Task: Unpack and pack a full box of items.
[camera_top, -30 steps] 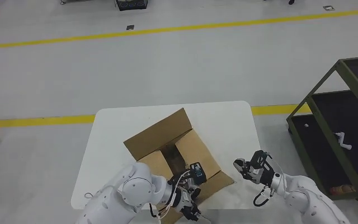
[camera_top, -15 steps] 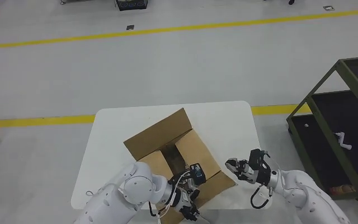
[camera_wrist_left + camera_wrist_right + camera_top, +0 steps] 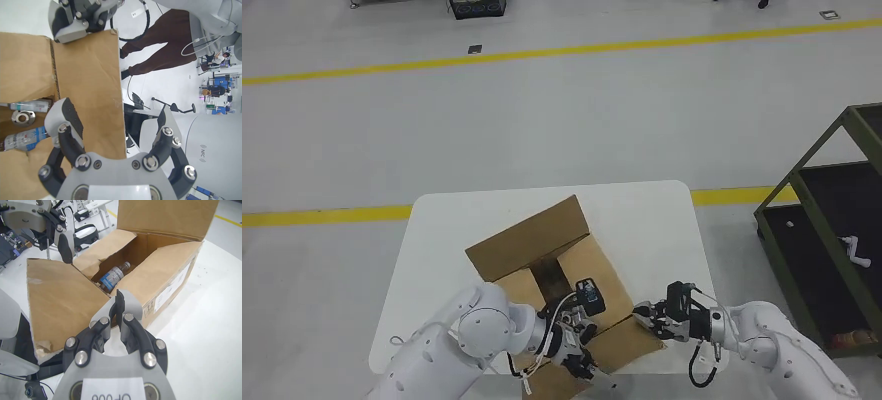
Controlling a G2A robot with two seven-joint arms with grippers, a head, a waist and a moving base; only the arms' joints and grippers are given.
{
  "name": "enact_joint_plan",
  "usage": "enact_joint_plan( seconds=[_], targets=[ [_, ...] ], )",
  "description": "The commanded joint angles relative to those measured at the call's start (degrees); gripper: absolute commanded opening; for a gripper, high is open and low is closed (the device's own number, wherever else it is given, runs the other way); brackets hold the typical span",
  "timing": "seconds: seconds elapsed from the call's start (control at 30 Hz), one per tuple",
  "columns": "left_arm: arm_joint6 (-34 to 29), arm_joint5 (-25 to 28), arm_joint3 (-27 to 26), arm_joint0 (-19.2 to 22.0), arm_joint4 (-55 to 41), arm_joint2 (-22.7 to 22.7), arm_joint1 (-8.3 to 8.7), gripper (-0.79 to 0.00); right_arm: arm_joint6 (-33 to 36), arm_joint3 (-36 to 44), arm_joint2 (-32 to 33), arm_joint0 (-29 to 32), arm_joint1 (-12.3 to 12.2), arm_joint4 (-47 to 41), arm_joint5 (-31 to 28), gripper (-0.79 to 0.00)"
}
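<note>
An open cardboard box (image 3: 542, 250) stands in the middle of the white table (image 3: 442, 260). Inside it lie a brown bottle with a blue label (image 3: 113, 275) (image 3: 20, 141), a metal flange (image 3: 23, 118) and a thin tube (image 3: 28, 106). The box's near flap (image 3: 627, 342) (image 3: 62, 306) is folded outward. My right gripper (image 3: 117, 303) (image 3: 650, 318) is shut on nothing, its fingertips at that flap's corner by the fold. At the flap's other end my left gripper (image 3: 115, 118) (image 3: 580, 358) is open, one finger (image 3: 64, 117) over the cardboard and the other past its outer edge.
The box's far flap (image 3: 527, 240) stands up at the back. A green cart (image 3: 827, 230) sits to the right of the table. Bare tabletop lies to the left and right of the box (image 3: 672, 240). The near table edge is right below both grippers.
My right gripper has moved left across the table to the box, up to the near flap's corner. The left gripper has shifted only slightly at the flap.
</note>
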State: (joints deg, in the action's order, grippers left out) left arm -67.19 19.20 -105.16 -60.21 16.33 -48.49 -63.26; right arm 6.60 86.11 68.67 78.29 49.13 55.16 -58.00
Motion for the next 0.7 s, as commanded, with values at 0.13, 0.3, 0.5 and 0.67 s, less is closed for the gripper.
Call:
enact_joint_plan(
  seconds=[0.13, 0.3, 0.5, 0.67],
  targets=[
    [2.5, -0.8, -1.0, -0.7, -0.1, -3.9, 0.78, 0.000, -0.5, 0.1, -1.4, -0.7, -0.9, 0.8, 0.0, -0.785],
    [4.4, -1.6, -1.7, -2.6, 1.2, -7.2, 1.62, 0.000, -2.8, 0.4, -2.6, -0.9, -1.8, 2.0, 0.0, -0.785],
    [5.6, -2.2, -1.2, -4.9, 3.4, -9.5, 2.41, 0.000, -10.8, -2.9, 0.4, -0.3, -2.2, 0.9, 2.6, -0.785],
    [6.6, -2.8, -1.7, -6.4, 3.1, -10.6, 2.79, 0.000, -13.3, -6.3, 1.3, 1.3, -1.7, -0.8, 8.6, -0.785]
  ],
)
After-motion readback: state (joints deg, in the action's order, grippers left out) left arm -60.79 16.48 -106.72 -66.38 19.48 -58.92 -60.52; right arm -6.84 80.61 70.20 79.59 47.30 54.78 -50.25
